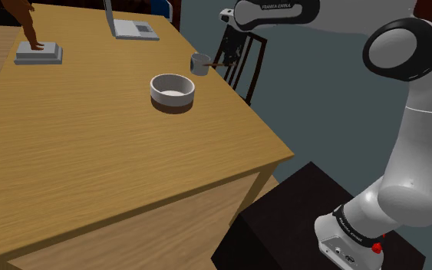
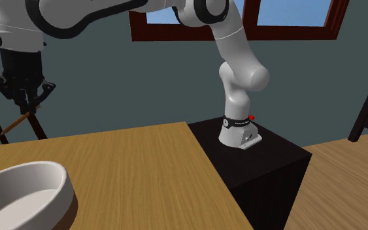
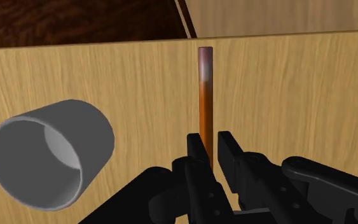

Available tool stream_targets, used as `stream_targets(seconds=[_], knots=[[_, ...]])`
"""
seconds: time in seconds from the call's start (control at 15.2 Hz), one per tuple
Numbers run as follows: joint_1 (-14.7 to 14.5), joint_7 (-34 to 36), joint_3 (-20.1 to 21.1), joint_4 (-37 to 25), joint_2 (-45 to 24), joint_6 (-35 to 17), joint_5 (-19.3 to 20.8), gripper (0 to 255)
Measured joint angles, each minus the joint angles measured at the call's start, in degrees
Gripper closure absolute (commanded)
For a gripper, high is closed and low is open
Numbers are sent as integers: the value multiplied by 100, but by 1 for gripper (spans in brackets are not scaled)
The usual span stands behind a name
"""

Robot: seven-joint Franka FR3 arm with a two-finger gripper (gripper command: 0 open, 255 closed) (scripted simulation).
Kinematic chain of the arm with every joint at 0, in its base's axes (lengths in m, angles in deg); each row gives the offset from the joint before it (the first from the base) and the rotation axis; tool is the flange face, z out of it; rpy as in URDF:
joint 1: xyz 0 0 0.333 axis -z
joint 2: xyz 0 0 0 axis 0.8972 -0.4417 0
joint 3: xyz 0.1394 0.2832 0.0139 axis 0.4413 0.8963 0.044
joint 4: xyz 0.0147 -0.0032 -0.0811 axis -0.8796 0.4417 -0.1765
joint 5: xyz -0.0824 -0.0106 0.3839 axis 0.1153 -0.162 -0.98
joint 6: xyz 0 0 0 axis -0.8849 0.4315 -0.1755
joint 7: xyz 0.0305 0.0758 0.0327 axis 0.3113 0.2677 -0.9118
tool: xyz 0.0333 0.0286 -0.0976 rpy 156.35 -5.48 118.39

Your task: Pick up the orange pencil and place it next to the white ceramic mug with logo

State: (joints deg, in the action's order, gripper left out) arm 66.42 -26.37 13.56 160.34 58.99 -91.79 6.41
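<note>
Your claw (image 3: pixel 210 143) is clamped on the orange pencil (image 3: pixel 205 95), which sticks out past the fingertips over the wooden bench (image 3: pixel 285 95). In the second exterior view the pencil slants down from the claw. The grey-white mug (image 3: pixel 50 156) stands upright near the pencil, apart from it, its inside bare grey. The white bowl (image 1: pixel 173 90), nearer the bench's middle, shows a bare pale bottom.
</note>
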Motion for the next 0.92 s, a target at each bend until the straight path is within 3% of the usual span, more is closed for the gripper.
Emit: stream_targets(seconds=[0.92], knots=[[-3, 91, -27, 719, -246, -961, 60, 255]])
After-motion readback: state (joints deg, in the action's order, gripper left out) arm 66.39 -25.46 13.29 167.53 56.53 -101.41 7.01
